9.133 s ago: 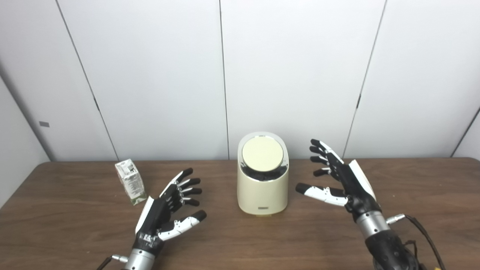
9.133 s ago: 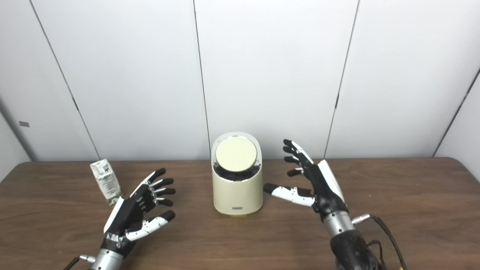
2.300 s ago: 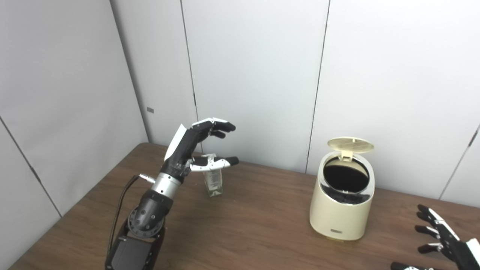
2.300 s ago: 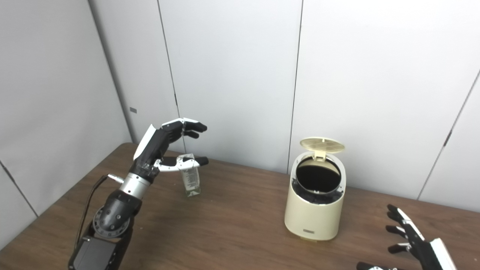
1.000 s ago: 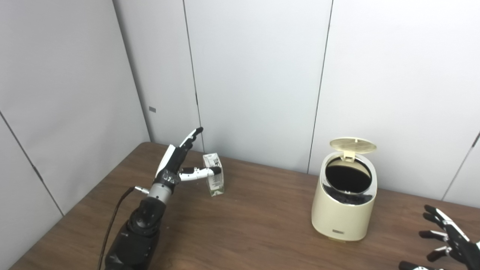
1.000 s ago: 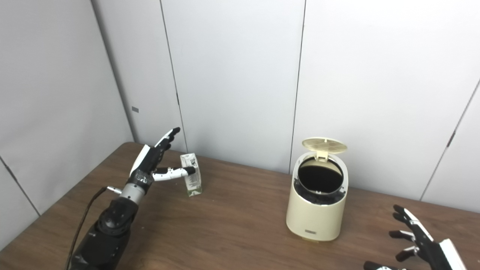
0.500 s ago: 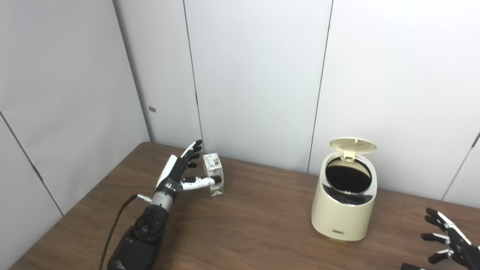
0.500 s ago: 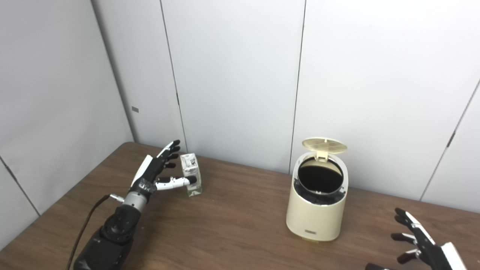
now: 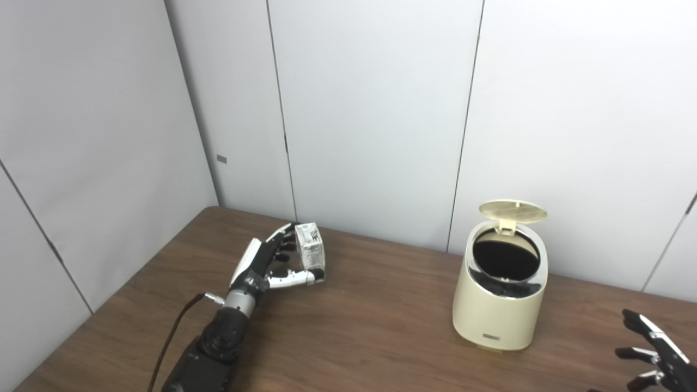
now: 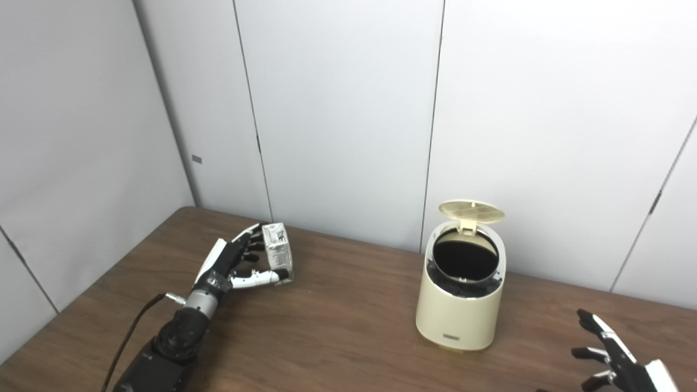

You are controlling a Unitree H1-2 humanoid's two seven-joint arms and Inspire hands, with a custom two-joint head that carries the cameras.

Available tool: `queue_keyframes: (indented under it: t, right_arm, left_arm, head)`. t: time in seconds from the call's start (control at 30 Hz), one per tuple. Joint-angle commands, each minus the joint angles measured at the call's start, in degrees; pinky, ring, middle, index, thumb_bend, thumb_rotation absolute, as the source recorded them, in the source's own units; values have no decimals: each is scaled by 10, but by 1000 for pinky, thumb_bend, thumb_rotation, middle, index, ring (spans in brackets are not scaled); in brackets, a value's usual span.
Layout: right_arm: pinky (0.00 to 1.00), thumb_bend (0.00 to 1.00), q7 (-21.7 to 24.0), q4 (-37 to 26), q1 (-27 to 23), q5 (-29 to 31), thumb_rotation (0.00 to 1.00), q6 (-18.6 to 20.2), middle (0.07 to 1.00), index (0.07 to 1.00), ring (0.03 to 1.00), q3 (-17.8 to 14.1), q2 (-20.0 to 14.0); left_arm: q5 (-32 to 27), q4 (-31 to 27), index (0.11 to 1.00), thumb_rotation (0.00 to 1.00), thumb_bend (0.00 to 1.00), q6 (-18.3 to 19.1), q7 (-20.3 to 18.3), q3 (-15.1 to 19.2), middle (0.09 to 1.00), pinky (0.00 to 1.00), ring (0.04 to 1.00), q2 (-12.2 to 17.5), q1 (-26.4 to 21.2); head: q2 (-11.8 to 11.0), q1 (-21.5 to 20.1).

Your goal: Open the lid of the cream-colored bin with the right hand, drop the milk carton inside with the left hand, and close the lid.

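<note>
The milk carton [image 9: 310,253] stands upright on the brown table [image 9: 354,332], toward its far left part near the wall, and the left hand [image 9: 268,263] is against it — the thumb lies low across the carton's near side while the fingers [image 9: 283,245] curl around its left side and back. Whether the hold is firm cannot be told; the carton's base looks to be on the table. A dark cable [image 9: 173,337] runs from the left wrist down toward the bottom edge. Well apart to the right sits the cream-colored bin [image 9: 500,296], its round lid [image 9: 512,207] tipped up at the back on its hinge, the dark opening showing inside a shiny rim. The right hand [image 10: 621,362] sits low at the bottom right corner, well clear of the bin — its fingers are spread apart and hold nothing. White wall panels [image 9: 370,109] stand behind the table.
</note>
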Motion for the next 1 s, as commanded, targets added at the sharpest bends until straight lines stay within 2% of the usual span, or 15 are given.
queue_keyframes:
  t: [0.0,0.13,0.3,0.43,0.53,0.67,0.7,0.73,0.8,0.97]
  right_arm:
    - [477,838,-2,-26,-14,1,381,-3,908,909,742,-5,-6]
    - [472,838,-2,-34,-10,2,356,7,909,904,740,-7,-4]
    - [488,832,-2,-52,-4,-1,328,29,905,897,738,-8,-3]
    - [490,822,-3,-61,0,0,293,35,904,896,742,-7,-4]
    - [499,815,-3,-66,3,-2,289,42,900,893,739,-7,-4]
    - [525,809,-3,-63,5,1,304,38,902,894,750,-7,-4]
    - [526,806,-4,-62,5,1,307,37,903,895,752,-6,-4]
    - [524,803,-4,-60,6,1,308,33,903,895,751,-6,-4]
    - [523,804,-6,-53,6,1,322,25,903,894,751,-6,-6]
    - [526,802,-8,-47,7,2,339,16,902,894,754,-7,-8]
  left_arm:
    - [1,-4,910,235,884,-7,8,-1,831,720,796,9,-26]
    - [-5,10,908,216,880,-13,4,-2,840,701,804,7,-29]
    - [-6,22,912,226,871,-10,5,-6,838,731,811,2,-34]
    - [-17,27,890,188,860,-4,3,-5,819,673,780,-5,-39]
    - [-18,35,786,161,850,-11,13,-5,721,595,675,-10,-45]
    - [-2,40,600,96,801,-17,57,-4,558,444,511,-22,-52]
    - [0,43,545,79,664,-19,68,-3,527,410,481,-25,-54]
    - [1,45,517,70,593,-22,77,-2,507,388,461,-28,-56]
    - [3,52,505,14,537,-32,90,-3,468,352,427,-31,-59]
    - [8,63,497,0,521,-47,110,-5,461,318,389,-37,-63]
  head:
    - [0,-2]
    - [2,-9]
    - [3,-10]
    - [4,-10]
    - [4,-9]
    - [4,-10]
    - [4,-10]
    - [4,-10]
    - [4,-10]
    - [6,-9]
